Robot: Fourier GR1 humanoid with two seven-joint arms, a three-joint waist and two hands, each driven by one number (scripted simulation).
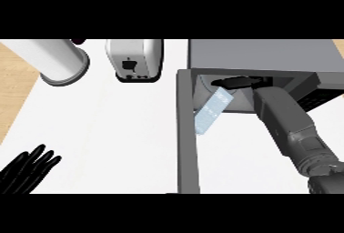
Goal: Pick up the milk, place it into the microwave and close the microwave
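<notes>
Milk [212, 113] tilts at open microwave's [262, 54] mouth, right hand [235, 83] inside.

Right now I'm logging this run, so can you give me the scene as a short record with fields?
microwave: top right of the counter
door: open, swung out toward the robot
milk: tilted, at the microwave's opening, just right of the door
right robot hand: inside the opening, at the milk's upper end; grip cannot be told
left robot hand: open, resting at lower left
toaster: left of the microwave
white cylinder: top left
task state: door not yet closed
</notes>
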